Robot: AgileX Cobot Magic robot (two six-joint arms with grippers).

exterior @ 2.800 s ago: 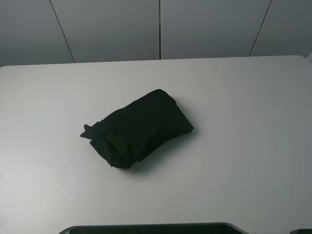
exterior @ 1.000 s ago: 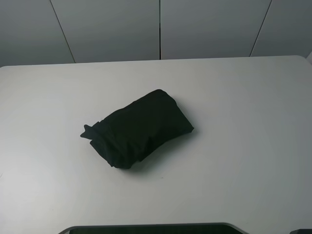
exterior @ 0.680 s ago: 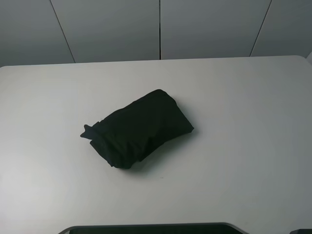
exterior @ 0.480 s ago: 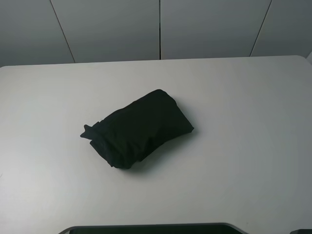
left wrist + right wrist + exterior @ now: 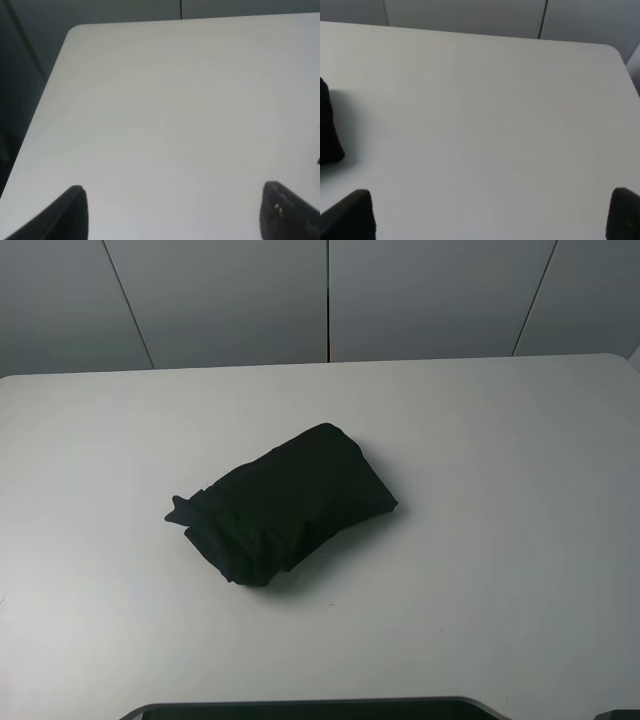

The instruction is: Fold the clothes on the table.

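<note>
The clothes [image 5: 285, 504], a black shirt, lay as a compact, thick bundle near the middle of the bench [image 5: 520, 540], its long axis running on a slant and a small pointed scrap of fabric sticking out at its left end; no print or label showed. Judged from that lie, the folding looked not yet begun, with the arms still clear of the work. Neither arm appeared in the high view. The left gripper [image 5: 175, 212] hung over bare bench near its left edge, jaws spread wide apart and holding nothing; the right gripper [image 5: 490, 215] hung over the right side of the bench, jaws likewise wide apart and empty, with only the edge of the bundle showing at the side of its wrist view. The whole job remained: grasping the bundle, spreading it out and folding it. No container was in view, so nothing was held in one.
</note>
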